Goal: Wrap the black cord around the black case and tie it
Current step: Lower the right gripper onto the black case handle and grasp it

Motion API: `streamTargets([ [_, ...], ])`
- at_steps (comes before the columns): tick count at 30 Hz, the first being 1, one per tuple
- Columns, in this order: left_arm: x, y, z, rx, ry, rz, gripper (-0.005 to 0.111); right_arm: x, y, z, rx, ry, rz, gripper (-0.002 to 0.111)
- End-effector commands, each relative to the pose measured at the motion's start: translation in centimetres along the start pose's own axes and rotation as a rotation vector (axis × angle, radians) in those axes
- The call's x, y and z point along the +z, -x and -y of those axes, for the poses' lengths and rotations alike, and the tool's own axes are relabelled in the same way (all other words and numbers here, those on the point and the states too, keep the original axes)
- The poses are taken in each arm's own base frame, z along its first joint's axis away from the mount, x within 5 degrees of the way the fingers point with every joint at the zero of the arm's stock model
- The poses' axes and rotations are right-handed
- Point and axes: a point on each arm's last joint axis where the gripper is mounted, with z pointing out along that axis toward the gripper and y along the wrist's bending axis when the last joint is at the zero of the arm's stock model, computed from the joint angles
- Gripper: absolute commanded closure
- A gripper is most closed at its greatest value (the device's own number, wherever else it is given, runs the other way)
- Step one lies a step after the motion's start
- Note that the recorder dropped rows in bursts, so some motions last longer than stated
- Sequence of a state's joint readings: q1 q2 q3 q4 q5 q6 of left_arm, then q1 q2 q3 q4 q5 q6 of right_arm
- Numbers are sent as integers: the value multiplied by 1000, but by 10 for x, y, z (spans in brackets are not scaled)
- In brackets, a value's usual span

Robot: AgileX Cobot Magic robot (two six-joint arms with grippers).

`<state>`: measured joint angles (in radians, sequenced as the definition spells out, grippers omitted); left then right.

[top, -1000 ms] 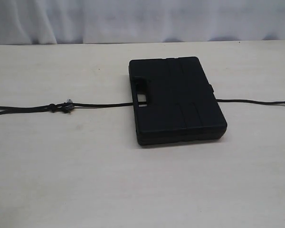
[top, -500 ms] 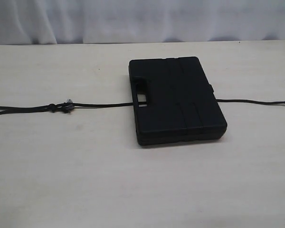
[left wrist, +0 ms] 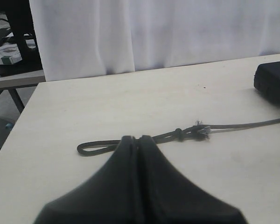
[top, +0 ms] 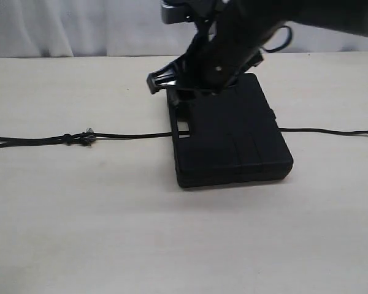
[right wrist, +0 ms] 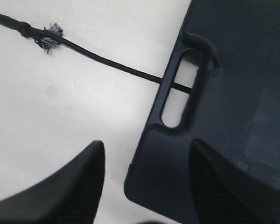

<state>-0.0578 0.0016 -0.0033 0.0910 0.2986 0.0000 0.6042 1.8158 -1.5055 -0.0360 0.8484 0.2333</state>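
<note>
My right fingers (right wrist: 65, 186) hang spread apart over the case's (right wrist: 233, 70) handle corner, my left fingers (left wrist: 130, 186) pressed together, seemingly empty, near the cord (left wrist: 179, 135).

The black case (top: 233, 144) looks like matt moulded plastic, with a ribbed lid. The black cord (top: 132, 135) is braided fibre, frayed grey at one spot. The tabletop (top: 80, 220) is pale, smooth and matt. The fingers (right wrist: 65, 186) are matt black.

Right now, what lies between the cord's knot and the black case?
Only the black cord itself, running straight over bare table from knot to black case; the exterior view shows it.
</note>
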Motion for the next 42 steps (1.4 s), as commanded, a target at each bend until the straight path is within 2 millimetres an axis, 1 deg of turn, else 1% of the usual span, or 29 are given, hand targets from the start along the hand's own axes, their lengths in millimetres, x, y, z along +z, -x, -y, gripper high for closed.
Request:
streamTargets([
  [1, 0, 0, 0, -1, 5, 10, 107, 40, 22, -8, 42, -15, -100, 57],
  [3, 0, 0, 0, -1, 5, 10, 107, 58, 28, -9, 51, -25, -137, 57],
  [4, 0, 0, 0, -1, 5, 10, 107, 75, 32, -11, 62, -25, -164, 57],
  [6, 0, 0, 0, -1, 5, 10, 107, 89, 32, -12, 71, -30, -179, 57],
  [10, 0, 0, 0, -1, 5, 10, 107, 114, 28, -9, 89, -68, -198, 57],
  [13, 0, 0, 0, -1, 5, 10, 107, 126, 26, -2, 84, -144, -193, 57],
  [16, 0, 0, 0, -1, 5, 10, 107, 134, 26, 1, 93, -175, -170, 57],
  [20, 0, 0, 0, -1, 5, 10, 107, 144, 27, -2, 104, -141, -134, 57],
  [26, 0, 0, 0, -1, 5, 10, 107, 155, 23, 1, 85, -166, -149, 58],
  [28, 0, 0, 0, -1, 5, 10, 107, 158, 22, 1, 84, -171, -154, 61],
  [33, 0, 0, 0, -1, 5, 10, 107, 168, 17, 2, 83, -176, -174, 76],
  [35, 0, 0, 0, -1, 5, 10, 107, 172, 16, 2, 81, -174, -172, 79],
  [40, 0, 0, 0, -1, 5, 10, 107, 172, 18, 1, 91, -156, -155, 86],
  [42, 0, 0, 0, -1, 5, 10, 107, 169, 19, 0, 92, -154, -149, 91],
])
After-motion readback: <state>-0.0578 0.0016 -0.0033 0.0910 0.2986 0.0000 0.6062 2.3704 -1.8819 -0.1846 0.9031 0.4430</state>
